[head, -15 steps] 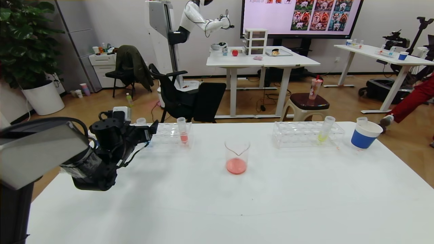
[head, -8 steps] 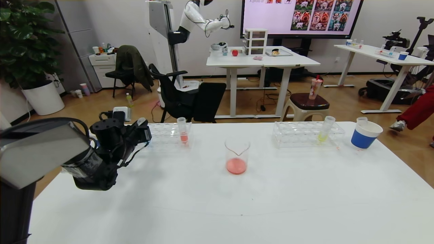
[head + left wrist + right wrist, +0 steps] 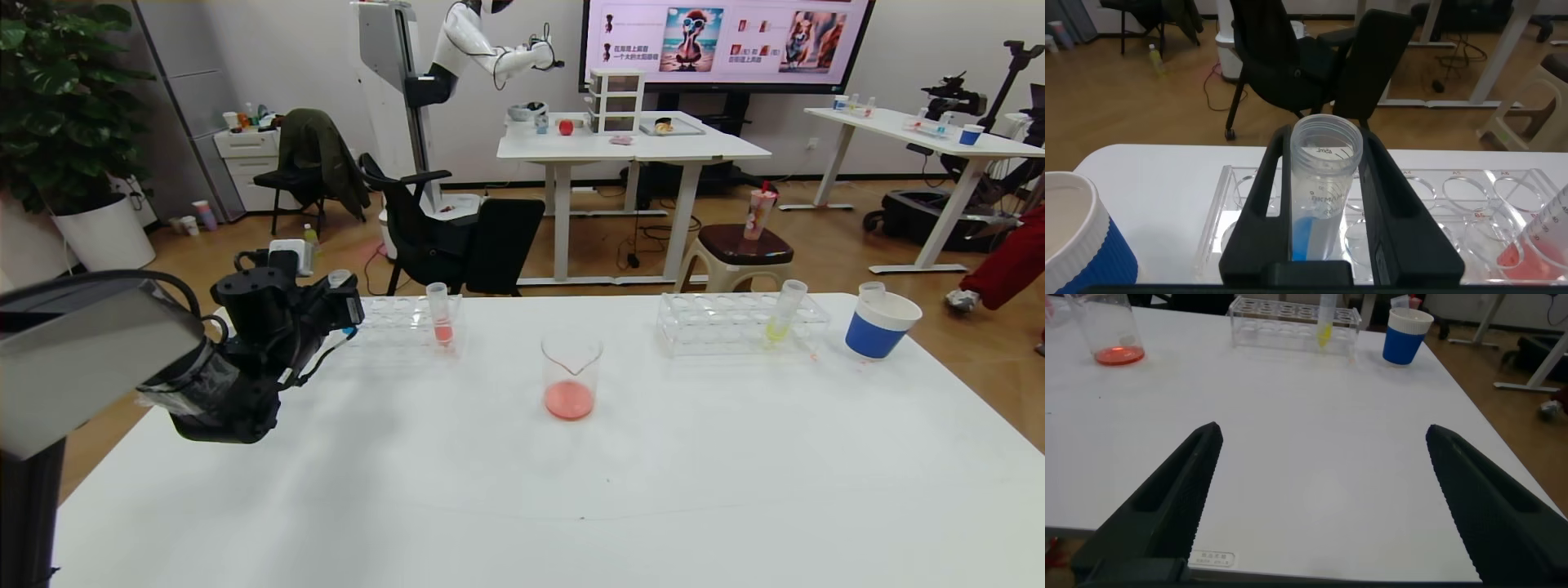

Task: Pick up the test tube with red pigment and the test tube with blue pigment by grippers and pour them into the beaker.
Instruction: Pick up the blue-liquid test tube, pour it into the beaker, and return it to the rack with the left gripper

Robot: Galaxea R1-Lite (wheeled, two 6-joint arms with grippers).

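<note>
My left gripper (image 3: 346,304) is shut on the test tube with blue pigment (image 3: 338,280) and holds it upright just above the left end of the left rack (image 3: 400,314). In the left wrist view the tube (image 3: 1321,192) sits between the black fingers (image 3: 1259,196), with blue liquid low in it. The beaker (image 3: 571,376) stands mid-table with red liquid at its bottom and also shows in the right wrist view (image 3: 1109,331). A tube with pinkish-red liquid (image 3: 440,314) stands in the left rack. My right gripper (image 3: 1323,431) is open and empty over the near right of the table.
The right rack (image 3: 739,325) holds a yellow-liquid tube (image 3: 784,312). A blue-and-white paper cup (image 3: 880,325) with a clear tube in it stands at the far right. Another blue-and-white cup (image 3: 1078,237) sits beside my left gripper. The table's far edge lies just behind the racks.
My left gripper closed on the blue tube and rose slightly. The beaker, the racks and the right cup have not moved.
</note>
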